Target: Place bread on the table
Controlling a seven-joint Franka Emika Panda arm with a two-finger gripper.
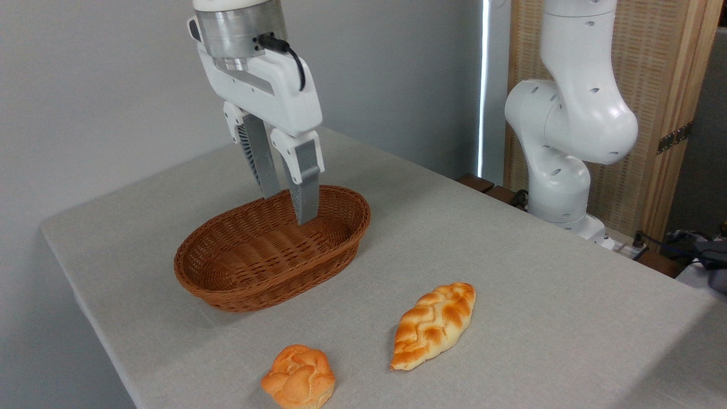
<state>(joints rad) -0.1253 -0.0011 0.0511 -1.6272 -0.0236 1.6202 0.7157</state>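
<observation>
The arm [568, 119] has glossy white rounded housings with small recessed screw holes. The gripper [288, 207] has a white body, a silver metal flange, a black cable and grey ribbed fingers [304, 187].

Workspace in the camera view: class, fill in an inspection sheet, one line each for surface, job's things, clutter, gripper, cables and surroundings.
Surface: table covered in light grey-beige cloth, no spills seen.
Job's things: braided bread lies on the cloth, outside the wicker basket; basket empty.
Clutter: one round orange bun near the front edge, apart from the bread.
Gripper: gripper hangs over the basket, open, holding nothing.
Cables: black cable at the wrist; more cables past the table's right edge.
Surroundings: grey wall, robot base, woven wooden screen behind it.
</observation>
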